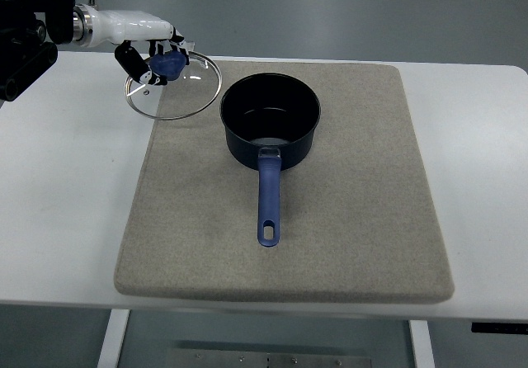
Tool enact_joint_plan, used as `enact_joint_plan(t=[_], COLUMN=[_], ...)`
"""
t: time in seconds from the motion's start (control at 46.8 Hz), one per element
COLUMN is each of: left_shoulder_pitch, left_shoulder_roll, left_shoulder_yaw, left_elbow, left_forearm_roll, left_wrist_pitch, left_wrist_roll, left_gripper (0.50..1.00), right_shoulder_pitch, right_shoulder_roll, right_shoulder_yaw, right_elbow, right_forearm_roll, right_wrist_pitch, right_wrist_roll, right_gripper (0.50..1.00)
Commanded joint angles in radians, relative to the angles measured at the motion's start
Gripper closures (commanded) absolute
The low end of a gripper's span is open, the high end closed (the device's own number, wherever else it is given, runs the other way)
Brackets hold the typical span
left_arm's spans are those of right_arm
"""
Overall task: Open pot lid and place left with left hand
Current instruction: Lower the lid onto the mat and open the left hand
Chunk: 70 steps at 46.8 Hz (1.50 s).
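A dark blue pot (271,119) stands uncovered on the grey mat (355,219), its blue handle (269,203) pointing toward the near edge. The glass lid (186,96) with a metal rim is to the pot's left, over the mat's far left corner and the white table. My left hand (157,58) comes in from the upper left, and its fingers are curled around the lid's blue knob (171,64). I cannot tell whether the lid rests on the surface or hangs just above it. The right arm does not show.
The white table (66,186) extends beyond the mat on both sides. Dark robot hardware (25,38) fills the upper left corner. Grey floor lies beyond the table's far edge.
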Motion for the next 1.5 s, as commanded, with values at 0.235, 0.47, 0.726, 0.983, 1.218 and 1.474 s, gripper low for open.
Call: enact_joint_plan(t=[0.235, 0.47, 0.726, 0.983, 1.218, 1.474], left_shoulder_pitch=[0.061, 0.089, 0.090, 0.165, 0.262, 0.332], left_shoulder_roll=[-0.023, -0.031, -0.031, -0.059, -0.111, -0.109], left_shoulder_yaw=[-0.002, -0.009, -0.014, -0.054, -0.181, -0.374], left_elbow=[0.009, 0.015, 0.044, 0.057, 0.113, 0.113], left_forearm_roll=[-0.018, -0.116, -0.501, -1.026, -1.226, -1.227], left_wrist_pitch=[0.040, 0.093, 0.096, 0.123, 0.122, -0.007], left_wrist_roll=[0.000, 0.000, 0.000, 0.000, 0.000, 0.000], left_gripper=[0.626, 0.508, 0.508, 0.508, 0.508, 0.508], right_shoulder_pitch=[0.000, 0.000, 0.000, 0.000, 0.000, 0.000], right_shoulder_roll=[0.000, 0.000, 0.000, 0.000, 0.000, 0.000], right_shoulder_yaw=[0.000, 0.000, 0.000, 0.000, 0.000, 0.000], right_elbow=[0.000, 0.000, 0.000, 0.000, 0.000, 0.000], right_forearm_roll=[0.000, 0.000, 0.000, 0.000, 0.000, 0.000], right_wrist_pitch=[0.000, 0.001, 0.000, 0.000, 0.000, 0.000], right_wrist_roll=[0.000, 0.000, 0.000, 0.000, 0.000, 0.000], right_gripper=[0.583, 0.583, 0.583, 0.583, 0.583, 0.583])
